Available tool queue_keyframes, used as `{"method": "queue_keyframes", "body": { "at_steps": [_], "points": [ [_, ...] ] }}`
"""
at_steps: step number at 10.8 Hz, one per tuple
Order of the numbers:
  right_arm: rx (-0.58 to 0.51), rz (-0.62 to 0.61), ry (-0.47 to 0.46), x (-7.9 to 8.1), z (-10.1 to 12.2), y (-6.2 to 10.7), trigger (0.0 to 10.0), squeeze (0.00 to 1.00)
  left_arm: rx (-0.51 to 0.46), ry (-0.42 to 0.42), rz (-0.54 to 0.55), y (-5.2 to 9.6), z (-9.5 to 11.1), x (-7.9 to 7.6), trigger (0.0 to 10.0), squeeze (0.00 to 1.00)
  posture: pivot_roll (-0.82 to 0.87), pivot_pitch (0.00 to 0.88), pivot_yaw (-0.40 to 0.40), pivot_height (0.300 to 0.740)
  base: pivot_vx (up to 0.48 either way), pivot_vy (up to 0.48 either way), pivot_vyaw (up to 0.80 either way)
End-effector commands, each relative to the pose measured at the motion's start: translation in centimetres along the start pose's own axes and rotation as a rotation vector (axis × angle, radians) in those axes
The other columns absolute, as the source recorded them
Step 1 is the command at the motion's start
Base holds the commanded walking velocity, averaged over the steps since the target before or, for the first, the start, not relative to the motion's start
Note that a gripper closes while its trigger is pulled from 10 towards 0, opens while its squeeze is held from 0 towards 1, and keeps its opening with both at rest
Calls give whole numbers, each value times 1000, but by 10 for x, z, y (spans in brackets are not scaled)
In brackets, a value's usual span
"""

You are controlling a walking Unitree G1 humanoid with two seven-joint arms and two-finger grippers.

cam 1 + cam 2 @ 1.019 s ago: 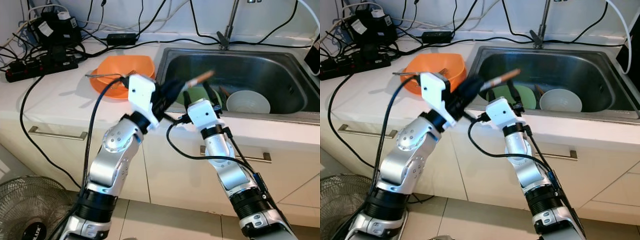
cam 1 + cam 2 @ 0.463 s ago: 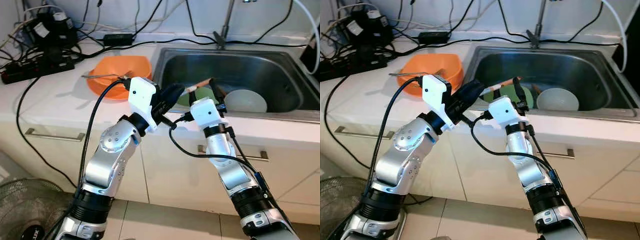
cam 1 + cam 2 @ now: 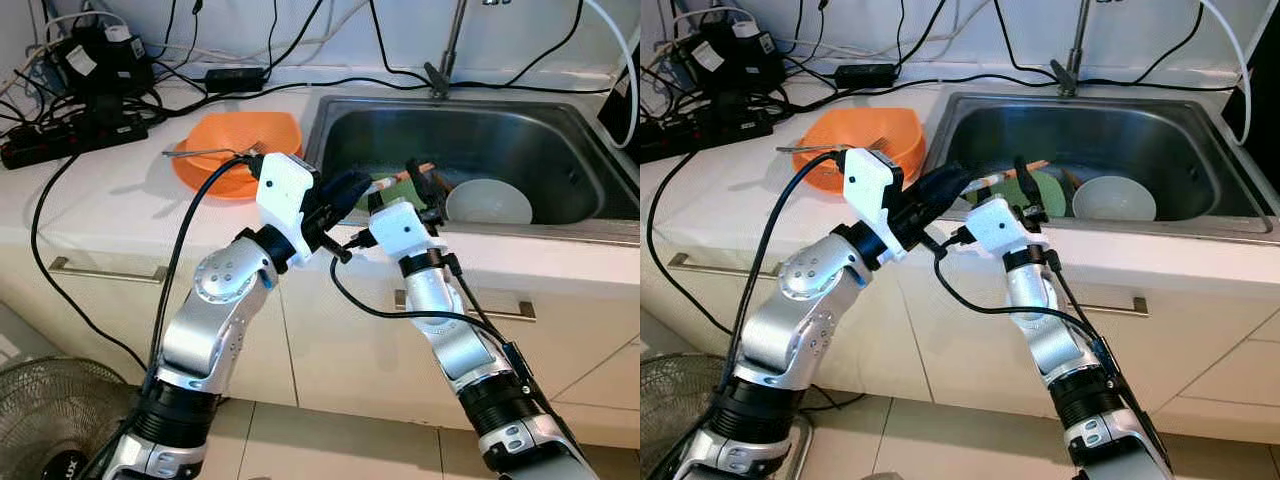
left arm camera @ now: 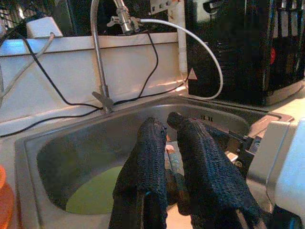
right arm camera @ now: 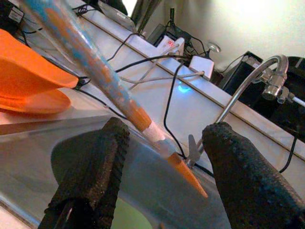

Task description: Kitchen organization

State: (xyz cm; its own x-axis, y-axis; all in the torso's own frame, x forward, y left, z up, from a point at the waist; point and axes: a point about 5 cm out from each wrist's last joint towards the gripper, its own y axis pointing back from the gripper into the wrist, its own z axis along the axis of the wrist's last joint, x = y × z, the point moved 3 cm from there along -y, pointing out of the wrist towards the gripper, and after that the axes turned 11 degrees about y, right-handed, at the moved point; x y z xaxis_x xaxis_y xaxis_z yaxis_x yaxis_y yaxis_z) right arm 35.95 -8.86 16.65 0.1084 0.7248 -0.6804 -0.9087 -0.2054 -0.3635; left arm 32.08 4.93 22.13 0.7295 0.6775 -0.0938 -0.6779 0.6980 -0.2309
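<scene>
I have a long thin orange stick (image 3: 400,176), maybe a chopstick, with a pale band near its far tip, and it is pinched in my left gripper (image 3: 362,186), whose two black fingers (image 4: 150,162) are squeezed tight around its near end. The stick hangs in the air just over the front edge of the shiny steel sink (image 3: 560,130), pointing toward about 2 o'clock from the gripper. My right gripper (image 3: 422,178) sits right beside it with its fingers spread wide, one on each side of the stick, and not touching it as far as I can see. In the right wrist view the stick runs across the gap between the two black pads (image 5: 95,167). I think this stick is very light and stiff, so it will not bend, but it is thin and smooth and could slip or spin if I hold it only at one end. I would grab it near the middle, close to the pale band, where it should balance best. Down in the sink lie a flat green plate (image 3: 1040,190) and a round white bowl (image 3: 488,203), both well below the stick. They look like they could chip, so I do not want to drop the stick on them. At about 10 o'clock on the white worktop (image 3: 110,200) sits an orange plastic bowl (image 3: 230,150) with a metal fork (image 3: 205,152) across it.
</scene>
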Motion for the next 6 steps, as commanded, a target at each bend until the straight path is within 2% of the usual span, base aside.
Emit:
{"method": "queue_keyframes", "body": {
  "at_steps": [1,5,6],
  "points": [
    [-25,-2,9,0,5,-5,10000,0,2,-2,-26,0,3,-4,10000,0,136,0,68,740,0,0,0],
    [-22,-7,10,0,5,-5,10000,0,74,-25,-56,7,-2,-2,10000,0,137,0,72,740,0,0,0],
    [-23,-1,6,1,5,-5,8941,0,72,-33,-45,7,-1,0,10000,0,137,0,70,740,0,0,0]
  ]
}}
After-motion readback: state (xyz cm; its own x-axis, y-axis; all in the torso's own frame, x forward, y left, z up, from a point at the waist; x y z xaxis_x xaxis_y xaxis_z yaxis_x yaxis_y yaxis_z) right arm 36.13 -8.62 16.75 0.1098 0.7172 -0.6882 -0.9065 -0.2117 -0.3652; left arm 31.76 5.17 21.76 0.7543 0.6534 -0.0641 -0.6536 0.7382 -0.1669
